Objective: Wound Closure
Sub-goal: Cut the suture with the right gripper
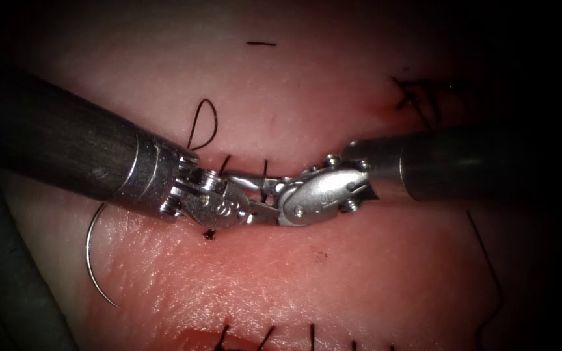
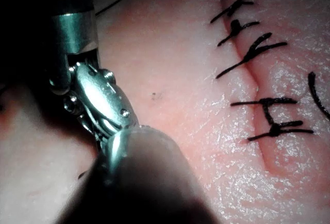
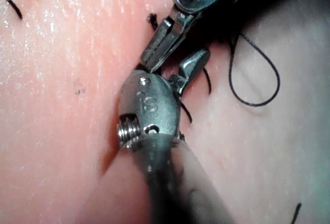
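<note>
1. The needle [image 1: 95, 260] lies loose on the tissue [image 1: 333, 286], below my left tool's shaft, held by neither tool.
2. My left tool [image 1: 255, 195] has its jaws spread, tips meeting my right tool over the cut [image 1: 294, 170].
3. My right tool [image 1: 273, 203]: I cannot tell its jaws.
4. A thread [image 1: 204, 127] loop lies just above my left tool.

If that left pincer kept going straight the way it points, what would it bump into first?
Most likely the right pincer: the left pincer points right along the cut, and their tips already meet over it. Depth between them is unclear.
</note>
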Motion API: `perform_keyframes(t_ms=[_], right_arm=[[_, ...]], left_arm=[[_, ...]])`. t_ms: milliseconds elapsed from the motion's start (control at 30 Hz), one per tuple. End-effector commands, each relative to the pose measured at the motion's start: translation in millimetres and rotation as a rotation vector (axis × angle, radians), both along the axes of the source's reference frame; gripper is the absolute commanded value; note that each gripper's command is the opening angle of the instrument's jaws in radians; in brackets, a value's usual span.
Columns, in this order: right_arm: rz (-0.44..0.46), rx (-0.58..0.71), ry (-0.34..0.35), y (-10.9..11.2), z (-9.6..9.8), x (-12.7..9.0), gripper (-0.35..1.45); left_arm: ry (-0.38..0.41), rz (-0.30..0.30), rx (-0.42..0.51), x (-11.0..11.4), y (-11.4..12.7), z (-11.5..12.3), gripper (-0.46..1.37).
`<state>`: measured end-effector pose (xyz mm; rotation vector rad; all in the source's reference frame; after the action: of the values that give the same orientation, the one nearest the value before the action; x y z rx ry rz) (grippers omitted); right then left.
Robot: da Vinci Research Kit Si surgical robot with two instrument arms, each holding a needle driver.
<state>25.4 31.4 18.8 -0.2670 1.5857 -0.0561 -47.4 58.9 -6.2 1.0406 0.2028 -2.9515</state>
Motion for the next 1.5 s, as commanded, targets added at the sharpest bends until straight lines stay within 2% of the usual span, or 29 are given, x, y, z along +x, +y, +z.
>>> perform_keyframes(t_ms=[33, 667, 900, 1000, 1033, 1100, 1133, 1167, 1200, 1233, 1500], right_arm=[[-0.003, 0.0, -0.001, 0.0, 0.0, 0.0, 1.26], [-0.004, 0.014, -0.001, -0.3, 0.4, 0.5, 1.26], [-0.003, 0.019, -0.001, -0.3, 0.5, 0.6, 1.19], [-0.018, 0.016, 0.007, -0.4, 0.8, 0.4, 0.71], [-0.023, 0.012, 0.012, -0.5, 1.1, 0.4, 0.47], [-0.014, 0.009, 0.006, -0.8, 1.6, 0.4, 0.17], [-0.014, 0.008, 0.006, -0.8, 1.7, 0.4, 0.11], [-0.016, 0.022, 0.008, -1.0, 2.2, 0.4, -0.17], [-0.019, 0.038, 0.007, -1.1, 2.4, 0.3, -0.3], [-0.02, 0.048, 0.008, -1.2, 2.6, 0.3, -0.35], [-0.03, 0.111, 0.018, -0.7, 2.3, 0.1, -0.35]], left_arm=[[-0.001, 0.002, 0.004, 0.1, -0.1, -0.1, -0.35], [-0.011, 0.008, -0.01, -0.3, -1.3, -2.0, -0.35], [-0.013, 0.008, -0.01, -0.6, -1.2, -1.7, -0.35], [-0.013, 0.008, -0.011, -0.5, -1.2, -1.6, -0.35], [-0.014, 0.009, -0.011, -0.5, -1.3, -1.6, -0.35], [-0.014, 0.01, -0.011, -0.3, -1.3, -1.7, -0.35], [-0.014, 0.011, -0.011, -0.2, -1.3, -1.7, -0.35], [-0.015, 0.011, -0.011, -0.1, -1.4, -1.7, -0.35], [-0.015, 0.012, -0.011, 0.0, -1.4, -1.8, -0.35], [-0.015, 0.013, -0.011, 0.1, -1.4, -1.8, -0.35], [-0.015, 0.013, -0.011, 0.1, -1.5, -1.9, -0.35]])
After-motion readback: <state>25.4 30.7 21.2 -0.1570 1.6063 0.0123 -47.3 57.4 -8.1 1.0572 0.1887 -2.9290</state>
